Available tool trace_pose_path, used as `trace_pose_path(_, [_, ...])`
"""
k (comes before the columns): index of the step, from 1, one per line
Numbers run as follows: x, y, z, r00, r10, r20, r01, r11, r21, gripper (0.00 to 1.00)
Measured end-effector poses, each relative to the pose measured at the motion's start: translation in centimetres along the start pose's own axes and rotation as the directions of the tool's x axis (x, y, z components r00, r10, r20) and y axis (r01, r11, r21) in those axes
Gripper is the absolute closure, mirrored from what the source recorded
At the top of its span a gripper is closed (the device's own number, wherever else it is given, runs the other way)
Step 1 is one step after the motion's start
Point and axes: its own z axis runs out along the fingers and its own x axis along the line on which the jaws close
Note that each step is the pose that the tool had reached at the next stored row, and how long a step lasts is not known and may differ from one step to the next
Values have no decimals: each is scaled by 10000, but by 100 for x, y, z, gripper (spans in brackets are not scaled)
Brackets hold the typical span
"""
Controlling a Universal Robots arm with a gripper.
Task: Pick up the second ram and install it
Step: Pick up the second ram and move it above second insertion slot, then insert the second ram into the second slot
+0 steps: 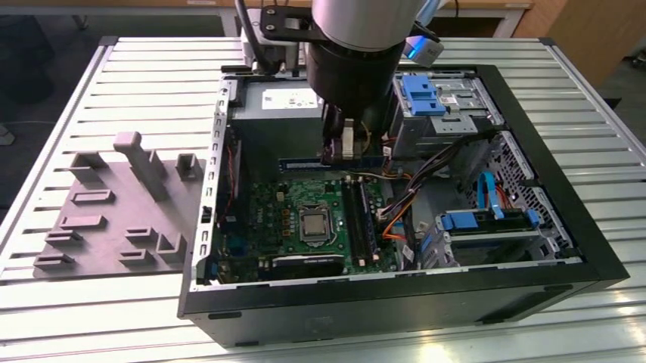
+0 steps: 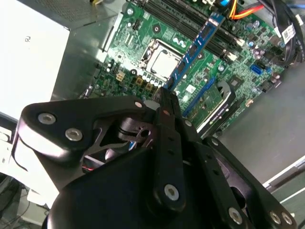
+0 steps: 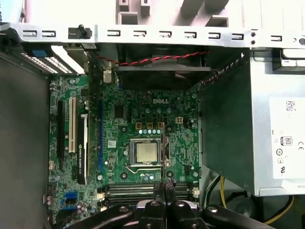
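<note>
My gripper (image 1: 349,151) hangs inside the open computer case (image 1: 565,219), over the motherboard (image 1: 293,204). It is shut on the second ram (image 1: 302,162), a thin dark stick with a blue label held level above the board. In the second wrist view the second ram (image 2: 195,47) sticks out past the gripper (image 2: 164,95) over the CPU socket. In the first wrist view the second ram (image 3: 164,148) appears edge-on in front of the gripper (image 3: 165,187). It lies crosswise to the long black memory slots (image 1: 361,219), which sit below it and apart from it.
A grey power supply (image 1: 277,106) fills the case's far end, close behind the gripper. Drive bays with blue clips (image 1: 424,94) and orange cables (image 1: 404,219) crowd the exterior view's right. A grey plastic fixture with blocks and posts (image 1: 121,212) stands outside the case on that view's left.
</note>
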Motion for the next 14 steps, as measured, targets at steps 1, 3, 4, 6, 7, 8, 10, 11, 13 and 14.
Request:
trace_pose_path(1, [0, 1, 0, 10000, 1, 0, -1, 10000, -3, 88])
trace_pose_path(3, [0, 1, 0, 10000, 2, 0, -2, 10000, -6, 88])
trace_pose_path(4, [0, 1, 0, 10000, 2, 0, -2, 10000, -6, 88])
trace_pose_path(6, [0, 1, 0, 10000, 2, 0, -2, 10000, -7, 88])
trace_pose_path(7, [0, 0, 0, 10000, 1, 0, -1, 10000, -7, 88])
trace_pose_path(8, [0, 0, 0, 10000, 1, 0, -1, 10000, -7, 88])
trace_pose_path(10, [0, 0, 0, 10000, 2, 0, -2, 10000, -7, 88])
trace_pose_path(11, [0, 0, 0, 10000, 1, 0, -1, 10000, -7, 88])
trace_pose_path(13, [0, 0, 0, 10000, 4, 0, -4, 10000, -8, 88])
trace_pose_path(14, [0, 0, 1, 10000, 37, 3, -37, 10000, -5, 88])
